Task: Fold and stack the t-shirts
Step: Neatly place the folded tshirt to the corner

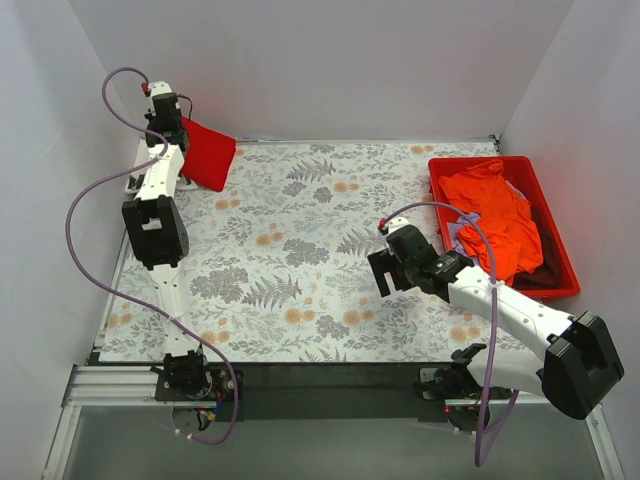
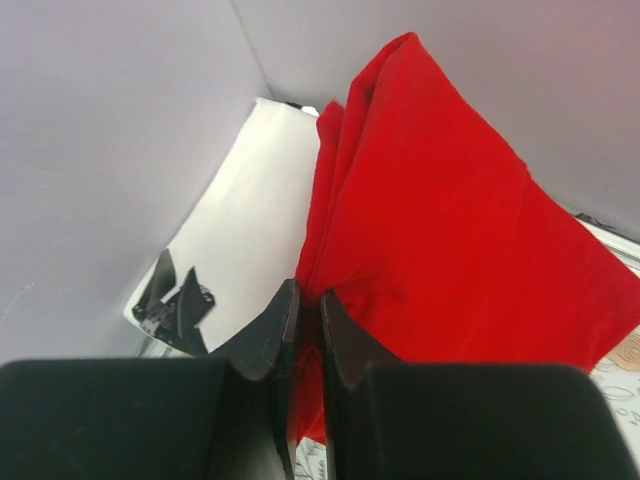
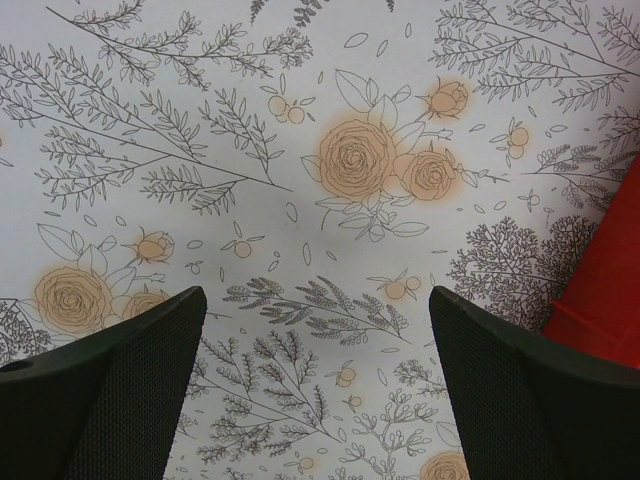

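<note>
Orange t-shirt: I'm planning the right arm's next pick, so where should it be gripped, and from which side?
Pinch a raised fold of the orange t-shirt from straight above: it lies crumpled uppermost in the red tray, whose walls block a sideways approach. The right gripper is open.

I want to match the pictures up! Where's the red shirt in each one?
Top external: far left corner, red t-shirt held by the left gripper.
Left wrist: fills the middle and right, pinched in the gripper.
Right wrist: not there; that red edge is the tray.
Shared landmark: the flowery table cover.
</note>
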You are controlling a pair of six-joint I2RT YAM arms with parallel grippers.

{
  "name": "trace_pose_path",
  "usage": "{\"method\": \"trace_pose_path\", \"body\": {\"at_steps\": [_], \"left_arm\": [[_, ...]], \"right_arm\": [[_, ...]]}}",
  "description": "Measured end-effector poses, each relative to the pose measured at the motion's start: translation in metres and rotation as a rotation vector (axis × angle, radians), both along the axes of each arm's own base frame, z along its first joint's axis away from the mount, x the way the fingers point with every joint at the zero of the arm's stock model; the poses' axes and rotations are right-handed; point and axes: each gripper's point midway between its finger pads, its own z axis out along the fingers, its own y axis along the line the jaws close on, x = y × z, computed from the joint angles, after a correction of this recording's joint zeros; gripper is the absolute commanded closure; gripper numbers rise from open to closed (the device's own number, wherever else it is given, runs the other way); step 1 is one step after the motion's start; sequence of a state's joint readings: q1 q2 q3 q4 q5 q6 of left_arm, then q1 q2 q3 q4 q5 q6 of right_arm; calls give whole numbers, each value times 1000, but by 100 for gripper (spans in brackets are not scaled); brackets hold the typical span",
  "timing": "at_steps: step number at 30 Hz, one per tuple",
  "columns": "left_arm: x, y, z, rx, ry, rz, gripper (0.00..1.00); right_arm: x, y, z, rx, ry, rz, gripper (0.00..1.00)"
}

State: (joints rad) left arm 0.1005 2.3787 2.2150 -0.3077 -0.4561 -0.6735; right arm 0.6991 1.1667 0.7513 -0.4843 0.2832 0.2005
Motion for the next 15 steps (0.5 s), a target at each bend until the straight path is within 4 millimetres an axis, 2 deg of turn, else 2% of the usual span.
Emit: {"method": "trace_pose_path", "body": {"at_steps": [7,15], "left_arm": [[-9,39,-4,-12,-4,55,100],[-26,84,-31,-61,4,127,100]], "right_arm": [[1,-3,2,-16,5,5,3],[0,-5,-1,-32,21,6,3]]}}
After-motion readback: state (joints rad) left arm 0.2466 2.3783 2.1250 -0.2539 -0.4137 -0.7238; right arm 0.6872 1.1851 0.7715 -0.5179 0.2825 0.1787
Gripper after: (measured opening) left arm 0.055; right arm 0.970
